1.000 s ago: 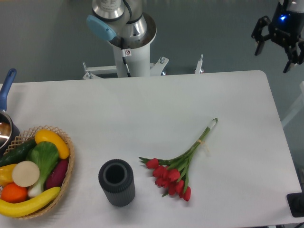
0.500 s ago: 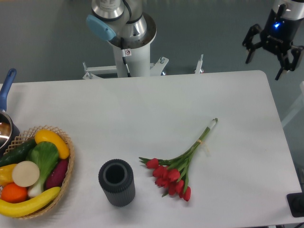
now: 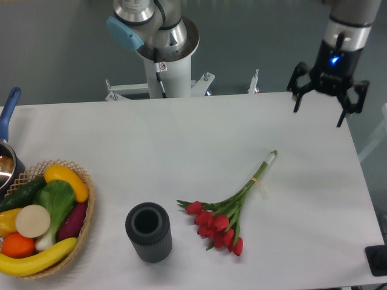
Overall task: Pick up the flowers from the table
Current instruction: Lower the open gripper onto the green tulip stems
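Note:
The flowers (image 3: pixel 233 208), a small bunch of red tulips on thin green stems tied with a pale band, lie flat on the white table (image 3: pixel 181 139). Their heads point toward the front and the stem ends toward the back right. My gripper (image 3: pixel 319 111) hangs above the table's back right corner, well behind and to the right of the stem ends. Its fingers are spread wide and point down, with nothing between them.
A dark ribbed cylindrical vase (image 3: pixel 149 232) stands left of the tulip heads. A wicker basket (image 3: pixel 86 208) of vegetables and fruit sits at the front left, with a blue-handled pot (image 3: pixel 7 154) behind it. The robot base (image 3: pixel 160 45) rises behind the table.
The gripper has come down and to the left, from off the back right corner to over the table's edge. It stays open. The flowers have not moved.

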Robot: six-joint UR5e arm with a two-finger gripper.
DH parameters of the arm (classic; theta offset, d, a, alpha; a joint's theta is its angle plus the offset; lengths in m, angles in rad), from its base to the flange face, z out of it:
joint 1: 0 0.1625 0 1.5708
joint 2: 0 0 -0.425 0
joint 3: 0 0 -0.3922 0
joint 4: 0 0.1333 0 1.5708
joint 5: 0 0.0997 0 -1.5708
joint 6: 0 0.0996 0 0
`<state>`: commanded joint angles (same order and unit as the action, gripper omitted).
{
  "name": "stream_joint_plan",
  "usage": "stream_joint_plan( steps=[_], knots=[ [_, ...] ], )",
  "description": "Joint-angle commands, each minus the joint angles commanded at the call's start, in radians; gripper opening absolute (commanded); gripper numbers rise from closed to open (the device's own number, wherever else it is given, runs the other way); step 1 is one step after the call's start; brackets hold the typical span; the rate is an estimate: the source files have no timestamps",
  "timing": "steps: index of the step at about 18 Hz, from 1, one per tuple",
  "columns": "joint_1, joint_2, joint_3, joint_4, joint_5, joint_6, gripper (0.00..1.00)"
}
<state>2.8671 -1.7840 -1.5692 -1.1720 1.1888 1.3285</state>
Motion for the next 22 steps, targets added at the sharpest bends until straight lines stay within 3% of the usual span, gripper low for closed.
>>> stream_joint_plan(
  steps=[5, 9, 14, 17, 22],
  knots=[
    [-0.078, -0.055, 0.006, 0.024, 0.107, -0.006, 1.0],
    [-0.121, -0.095, -0.006, 0.043, 0.115, -0.028, 1.0],
    [-0.124, -0.147, -0.028, 0.089, 0.129, -0.026, 1.0],
    [-0.124, -0.172, -0.028, 0.091, 0.221, -0.023, 1.0],
    [-0.15, -0.216, -0.018, 0.091, 0.229, -0.032, 1.0]
  ],
)
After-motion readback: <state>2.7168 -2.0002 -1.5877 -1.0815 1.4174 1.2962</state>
